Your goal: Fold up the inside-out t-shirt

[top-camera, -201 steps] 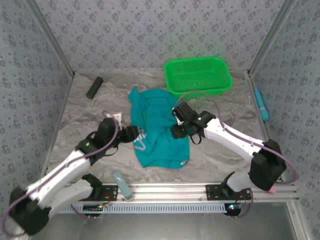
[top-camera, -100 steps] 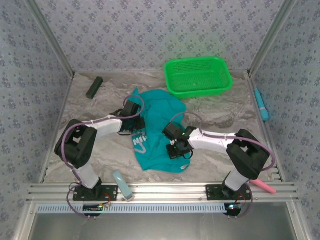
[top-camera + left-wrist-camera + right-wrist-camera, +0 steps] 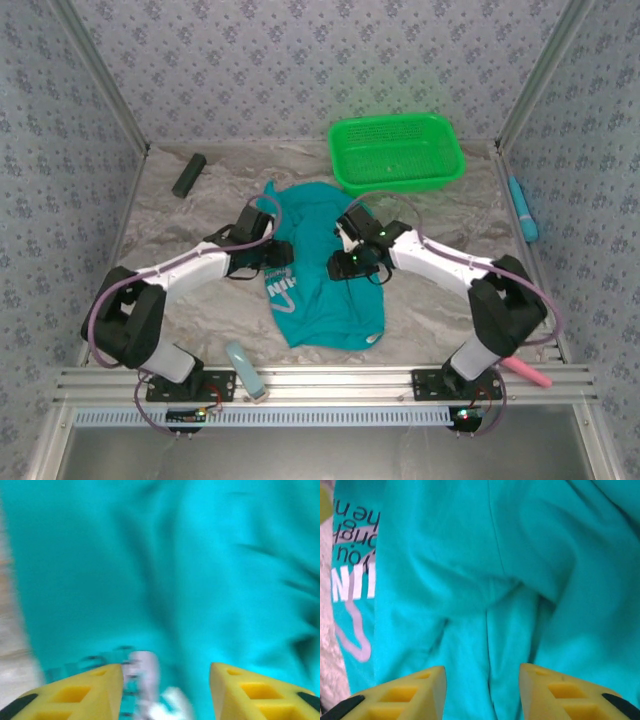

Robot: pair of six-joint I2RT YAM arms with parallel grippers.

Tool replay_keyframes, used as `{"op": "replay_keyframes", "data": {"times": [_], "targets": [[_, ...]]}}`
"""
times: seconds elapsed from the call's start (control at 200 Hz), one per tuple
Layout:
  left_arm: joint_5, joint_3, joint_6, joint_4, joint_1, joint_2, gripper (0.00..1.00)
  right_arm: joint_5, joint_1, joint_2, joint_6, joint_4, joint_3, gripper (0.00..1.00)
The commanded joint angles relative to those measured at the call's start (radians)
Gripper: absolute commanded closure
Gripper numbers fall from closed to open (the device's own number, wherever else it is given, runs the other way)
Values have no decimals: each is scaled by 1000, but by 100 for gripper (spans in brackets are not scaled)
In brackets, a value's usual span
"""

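left gripper [image 3: 166, 690] and right gripper [image 3: 482, 690] both hover with jaws parted, nothing pinched, over the inside-out t-shirt [image 3: 325, 290] crumpled mid-frame in the top view. looks light and floppy (probably slides easily), so i'd pinch the hem corners.

Teal t-shirt [image 3: 325, 290]: soft cloth, matt, creased, with smooth white and lilac print on it. Green basket [image 3: 400, 180]: plastic mesh, faint sheen. Marbled table [image 3: 200, 210]: grey-beige top, matt. Near front rail [image 3: 330, 380]: brushed metal, dull shine. On the right gripper [image 3: 482, 690], yellow fingers [image 3: 402, 692]: matt moulded plastic.
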State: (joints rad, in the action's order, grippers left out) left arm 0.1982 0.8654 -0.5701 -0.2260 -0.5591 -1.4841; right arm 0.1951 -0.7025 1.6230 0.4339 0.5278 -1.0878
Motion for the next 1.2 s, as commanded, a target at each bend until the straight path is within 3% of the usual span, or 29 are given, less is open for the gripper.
{"op": "replay_keyframes", "data": {"times": [0.0, 0.14, 0.28, 0.38, 0.455, 0.63, 0.69, 0.71, 0.76, 0.8, 0.83, 0.94, 1.194], "targets": [[199, 46, 62, 54, -51, 12, 48, -15, 15, 94, 2, -65, -14, 62], [231, 61, 137, 78, -98, -81, 45, -48, 16, 157, 9, -83, -28, 77], [130, 95, 181, 75, -114, -176, 45, -11, 30, 127, 9, -127, 13, 100], [77, 102, 187, 79, -98, -202, 61, 75, 44, 71, -47, -156, 45, 100], [81, 91, 195, 94, -80, -189, 82, 124, 48, -4, -103, -183, 81, 100], [78, 58, 180, 71, -8, -117, 89, 159, 50, -187, -196, -203, 197, 100], [93, 43, 186, 75, 5, -96, 89, 112, 52, -197, -164, -185, 225, 100], [100, 41, 194, 76, 6, -93, 89, 98, 54, -192, -152, -177, 230, 99], [159, 41, 218, 83, 2, -85, 85, 69, 53, -162, -114, -170, 231, 75], [211, 40, 229, 102, -6, -80, 76, 81, 48, -134, -104, -182, 225, 69], [227, 36, 233, 119, -20, -74, 67, 83, 42, -112, -95, -198, 216, 67], [252, 49, 298, 131, -89, -78, 52, 38, 37, -33, -35, -249, 167, 63], [136, 85, 282, 111, -110, -216, 45, -14, 42, 112, -31, -281, 100, 63]]}}
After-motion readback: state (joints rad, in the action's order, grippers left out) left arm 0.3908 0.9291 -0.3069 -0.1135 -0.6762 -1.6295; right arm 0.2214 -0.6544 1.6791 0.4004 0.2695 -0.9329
